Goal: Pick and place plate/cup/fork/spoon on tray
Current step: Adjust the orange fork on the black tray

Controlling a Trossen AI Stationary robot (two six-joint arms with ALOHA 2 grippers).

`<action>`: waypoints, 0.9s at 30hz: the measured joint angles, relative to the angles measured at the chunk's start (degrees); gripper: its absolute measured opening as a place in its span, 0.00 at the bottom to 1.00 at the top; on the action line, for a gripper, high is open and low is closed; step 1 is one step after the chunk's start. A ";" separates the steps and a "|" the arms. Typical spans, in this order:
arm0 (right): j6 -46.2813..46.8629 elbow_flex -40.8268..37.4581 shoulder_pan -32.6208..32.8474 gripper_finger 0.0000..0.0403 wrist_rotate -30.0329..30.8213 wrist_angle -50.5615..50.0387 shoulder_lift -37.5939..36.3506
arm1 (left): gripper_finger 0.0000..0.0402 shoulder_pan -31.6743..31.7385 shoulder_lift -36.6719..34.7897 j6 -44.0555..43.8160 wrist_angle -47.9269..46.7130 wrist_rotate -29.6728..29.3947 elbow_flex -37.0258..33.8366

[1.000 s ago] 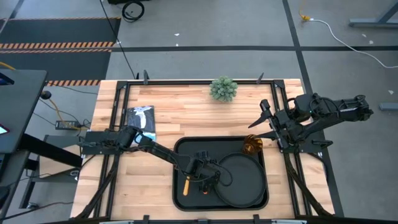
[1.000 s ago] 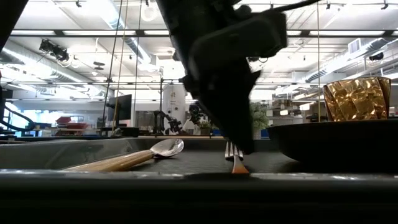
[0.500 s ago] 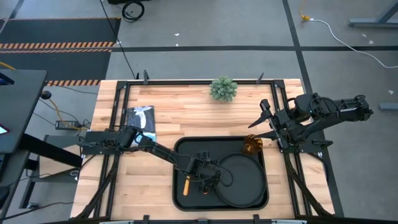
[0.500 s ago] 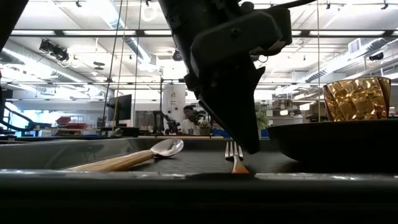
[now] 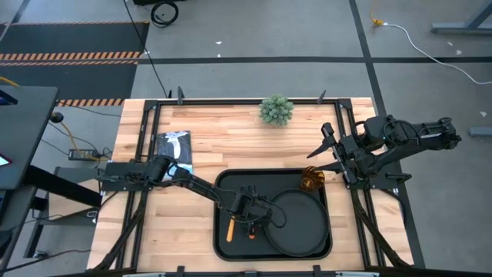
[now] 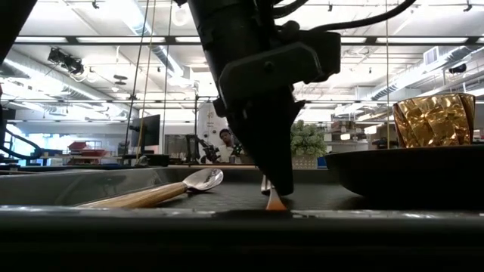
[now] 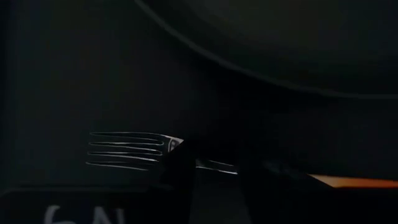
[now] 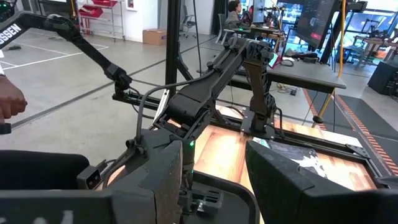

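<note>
The black tray (image 5: 238, 185) lies at the table's near middle. On it are the round black plate (image 5: 300, 223), the amber cup (image 5: 311, 181) at its far right corner, the spoon (image 5: 229, 228) and the fork (image 5: 250, 232), both flat on the tray floor. My left gripper (image 5: 252, 217) points down over the fork, between the spoon and the plate, with its fingers a little apart. In the left wrist view the fork's tines (image 7: 124, 151) and orange handle (image 7: 354, 181) show on either side of the fingers. My right gripper (image 5: 329, 154) waits open beyond the tray's far right corner. My left gripper comes from above, pointing down, over the fork's metal neck (image 7: 214, 165), which runs crosswise behind both fingertips. In the low view one fingertip (image 6: 278, 185) reaches down to the fork (image 6: 274, 202), which lies flat on the tray. I cannot tell whether it touches.
A small green plant (image 5: 276, 110) stands at the table's far edge. A dark packet (image 5: 175, 146) lies at the far left of the table. Bare wood shows between them and the tray. A person (image 6: 225, 137) shows far off in the room.
My left gripper has gone slightly toward the table's left edge and come down more upright. The fork has slid a little toward the table's left with it and stays flat on the tray.
</note>
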 joint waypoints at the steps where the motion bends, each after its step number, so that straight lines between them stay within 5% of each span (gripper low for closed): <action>1: 0.00 0.00 0.00 0.45 0.00 0.00 0.00 | 0.30 -0.01 0.00 -0.49 -0.36 0.00 0.01; 27: 0.00 0.00 0.00 0.45 0.00 -0.02 0.00 | 0.30 -0.20 -0.16 -3.38 -4.70 1.03 0.11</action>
